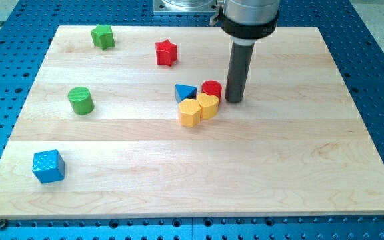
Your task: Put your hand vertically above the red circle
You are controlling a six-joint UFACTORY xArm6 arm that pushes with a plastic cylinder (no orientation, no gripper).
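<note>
The red circle [211, 88] is a short red cylinder near the middle of the wooden board [279, 160]. My tip [234, 100] rests on the board just to the view's right of it, almost touching it. A blue triangle [185, 93] lies against the red circle's left side. A yellow hexagon and a yellow heart sit just below the red circle, touching each other.
A red star [167, 53] lies toward the view's top. A green star-like block [103, 36] is at the top left. A green cylinder [81, 101] is at the left. A blue cube [49, 166] is at the bottom left. A blue perforated table [379, 100] surrounds the board.
</note>
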